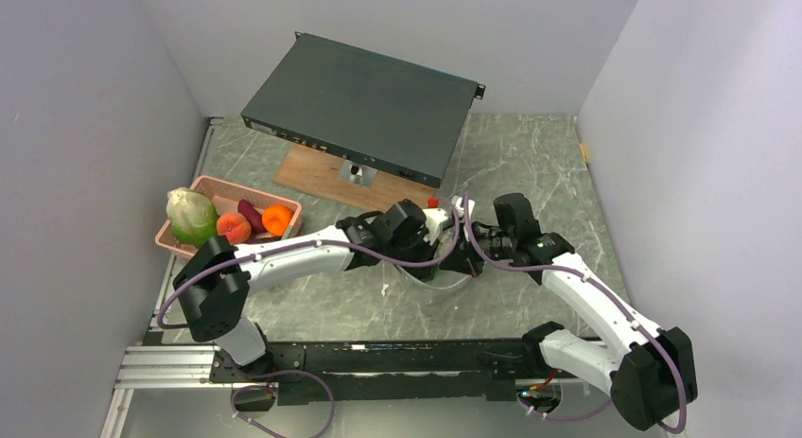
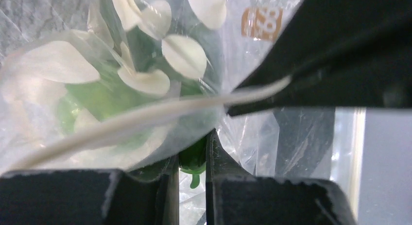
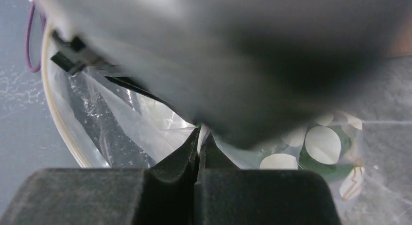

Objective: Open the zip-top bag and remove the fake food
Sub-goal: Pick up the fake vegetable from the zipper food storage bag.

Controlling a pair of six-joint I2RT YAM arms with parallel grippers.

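Note:
The clear zip-top bag [image 1: 444, 279] lies between my two grippers at mid-table. In the left wrist view the bag [image 2: 73, 74] has white spots and its zip strip [image 2: 145, 115] runs across. My left gripper [image 2: 193, 154] is nearly shut by the green item at the bag's mouth; it also shows from the top [image 1: 443, 249]. My right gripper [image 3: 200, 137] is shut on the bag's edge [image 3: 145, 128], to the right in the top view [image 1: 470, 256]. The leafy head [image 1: 191, 217], red-pink fruit [image 1: 233, 228], purple piece [image 1: 251, 214] and orange ball [image 1: 277, 219] lie in the pink basket [image 1: 248, 186].
A dark grey rack unit [image 1: 364, 107] rests tilted on a wooden board [image 1: 317, 168] at the back centre. Grey walls close in the table on the left, back and right. The left gripper's blurred body [image 3: 243, 55] fills the top of the right wrist view.

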